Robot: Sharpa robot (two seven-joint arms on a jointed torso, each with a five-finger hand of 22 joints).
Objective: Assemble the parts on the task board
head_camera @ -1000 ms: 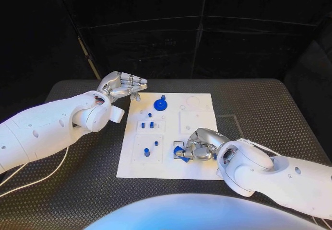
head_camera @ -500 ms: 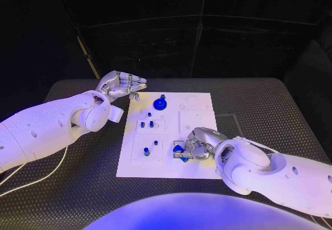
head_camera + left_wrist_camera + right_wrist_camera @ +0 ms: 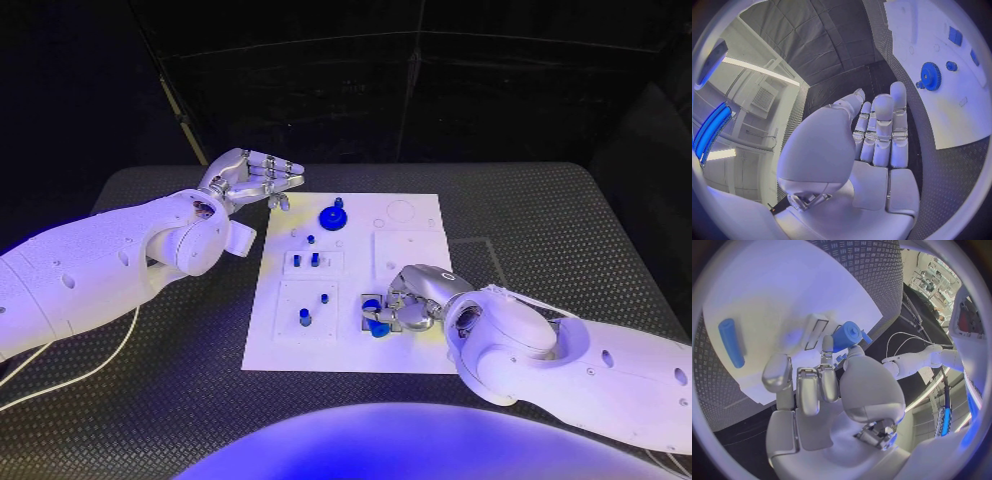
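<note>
While right robot hand (image 3: pixel 408 305) pinches blue part (image 3: pixel 847 335), orientation unclear.

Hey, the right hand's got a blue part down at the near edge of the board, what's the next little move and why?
Probably ease the blue part straight down into the board's recess: the right hand holds it just over the task board, while the left hand hangs off the board.

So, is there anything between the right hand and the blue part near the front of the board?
Nothing visible. The right hand already holds the blue part at its fingertips, just over the task board. The left hand is away at the board's far left corner.
</note>
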